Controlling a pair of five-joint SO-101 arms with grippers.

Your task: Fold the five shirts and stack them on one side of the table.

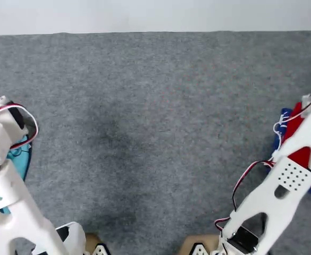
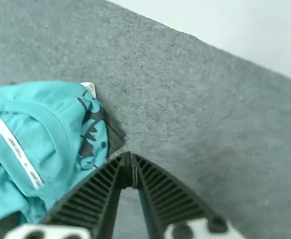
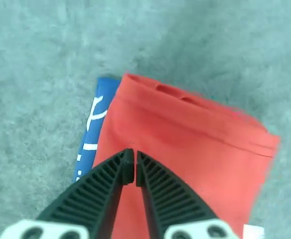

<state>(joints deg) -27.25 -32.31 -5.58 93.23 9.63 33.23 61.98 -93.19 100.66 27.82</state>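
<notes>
A grey, felt-like counter (image 1: pixel 155 133) is seen from above, with its wide middle bare and a pale wall (image 1: pixel 155 16) along its far edge. The left arm (image 1: pixel 6 196) is placed at the left edge of the counter, above a teal shirt (image 1: pixel 21 159) of which a small part is visible beside and under the arm. In the left wrist view the teal shirt (image 2: pixel 36 144) is shown lying loosely rumpled on the grey surface, with a pale striped band and a dark print on it. The left end effector (image 2: pixel 130 172) is held high above the counter near the shirt's edge; its jaws are closed tip to tip, and no cloth can be made out pinched at the tips. The right arm (image 1: pixel 283 186) is placed at the right edge of the counter, over a red shirt (image 1: pixel 302 155) and a blue shirt (image 1: pixel 284 118). In the right wrist view the red shirt (image 3: pixel 185 154) is shown folded flat, resting on the blue shirt (image 3: pixel 93 129), of which a narrow strip with white print is exposed along one side. The right end effector (image 3: pixel 130 169) is held over the red shirt near that side, its jaws likewise closed with the tips together and nothing visibly gripped.
</notes>
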